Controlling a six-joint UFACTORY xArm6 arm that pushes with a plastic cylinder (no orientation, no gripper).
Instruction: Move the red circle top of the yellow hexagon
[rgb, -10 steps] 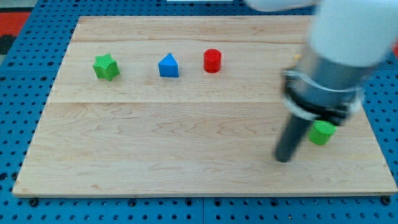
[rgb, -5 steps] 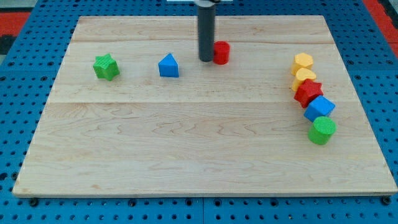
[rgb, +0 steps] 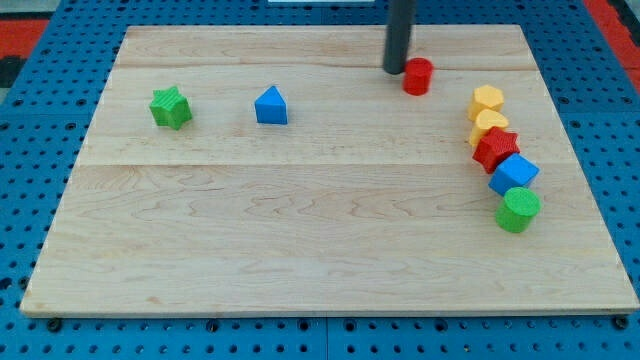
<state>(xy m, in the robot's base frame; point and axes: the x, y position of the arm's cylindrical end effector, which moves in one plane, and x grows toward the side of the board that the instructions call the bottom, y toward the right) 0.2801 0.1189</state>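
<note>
The red circle (rgb: 417, 76) is pressed from its left by my tip (rgb: 394, 71), a bare rod with no claw, near the board's far edge; the yellow hexagon (rgb: 487, 99) sits right; an off-centre push risks it slipping aside
</note>
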